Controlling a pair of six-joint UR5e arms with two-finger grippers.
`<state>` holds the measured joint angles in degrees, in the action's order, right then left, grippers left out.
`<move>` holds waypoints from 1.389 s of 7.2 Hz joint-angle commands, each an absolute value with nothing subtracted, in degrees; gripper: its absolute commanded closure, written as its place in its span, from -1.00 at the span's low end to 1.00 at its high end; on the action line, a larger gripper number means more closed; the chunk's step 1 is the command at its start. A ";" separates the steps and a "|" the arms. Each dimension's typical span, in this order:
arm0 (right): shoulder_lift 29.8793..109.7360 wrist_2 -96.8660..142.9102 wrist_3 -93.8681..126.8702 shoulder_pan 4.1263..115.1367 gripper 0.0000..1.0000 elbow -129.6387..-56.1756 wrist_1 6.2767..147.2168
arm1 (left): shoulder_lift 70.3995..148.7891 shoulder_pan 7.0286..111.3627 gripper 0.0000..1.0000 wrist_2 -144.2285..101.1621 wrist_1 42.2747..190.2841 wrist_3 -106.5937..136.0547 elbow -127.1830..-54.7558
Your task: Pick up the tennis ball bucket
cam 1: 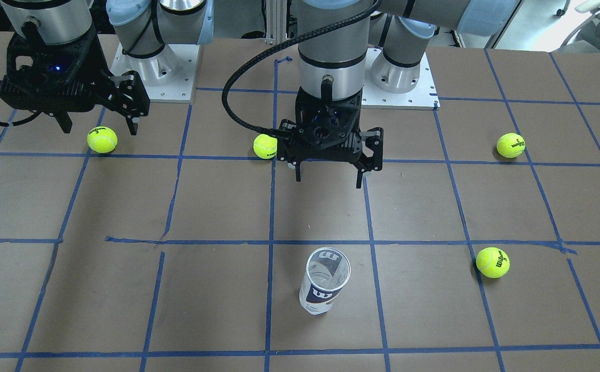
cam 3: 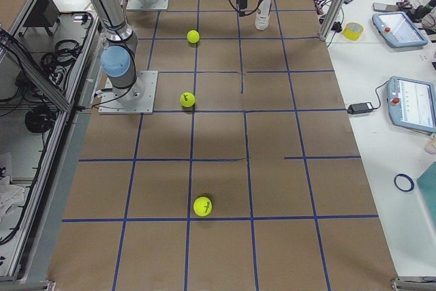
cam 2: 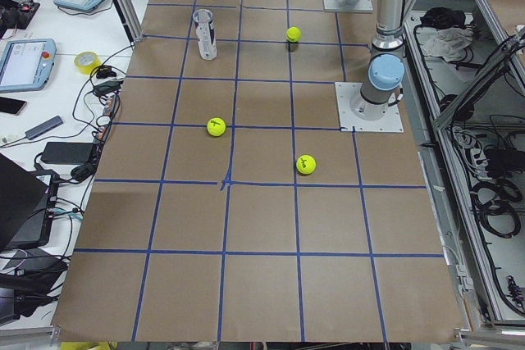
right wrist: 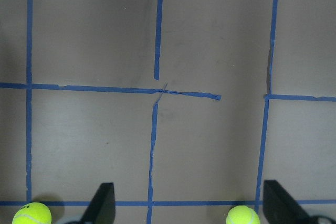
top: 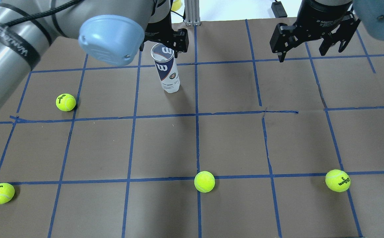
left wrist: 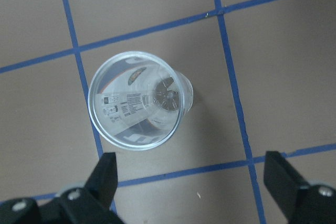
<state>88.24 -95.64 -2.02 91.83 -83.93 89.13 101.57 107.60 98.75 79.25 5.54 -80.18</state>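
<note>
The tennis ball bucket (cam 1: 324, 281) is a clear Wilson can with a white and navy label. It stands upright and empty on the brown table, its mouth open. It also shows in the overhead view (top: 167, 69) and from above in the left wrist view (left wrist: 137, 100). My left gripper (cam 1: 328, 181) is open and empty. It hangs above the table on the robot's side of the can, apart from it, and its fingers (left wrist: 107, 169) show above the can. My right gripper (cam 1: 100, 128) is open and empty, far off over a ball.
Several yellow-green tennis balls lie loose: one (cam 1: 102, 139) under the right gripper, one (cam 1: 265, 146) behind the left gripper, one (cam 1: 510, 145) and one (cam 1: 492, 262) on the left arm's side. Blue tape lines grid the table (cam 1: 217, 201).
</note>
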 commanded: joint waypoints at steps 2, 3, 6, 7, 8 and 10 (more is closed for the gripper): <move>87.89 -95.54 -2.11 91.85 -1.00 -83.94 89.21 | 90.11 96.58 -1.00 97.66 90.61 4.67 -84.80; 87.89 -95.54 -2.11 91.85 -1.00 -83.94 89.12 | 88.52 92.24 -1.00 93.12 90.88 2.74 -85.42; 87.89 -95.54 -2.20 91.85 -1.00 -83.94 89.03 | 86.75 88.86 -1.00 92.38 90.53 -8.17 -87.27; 87.89 -95.54 -2.20 91.85 -1.00 -83.94 89.03 | 86.84 88.68 -1.00 92.37 90.53 -8.17 -87.36; 87.89 -95.54 -2.20 91.76 -1.00 -83.94 89.03 | 86.40 88.68 -1.00 92.81 91.05 -8.09 -87.28; 87.98 -95.54 -2.11 91.84 -1.00 -83.94 89.12 | 85.70 88.68 -1.00 92.81 93.68 -5.38 -87.45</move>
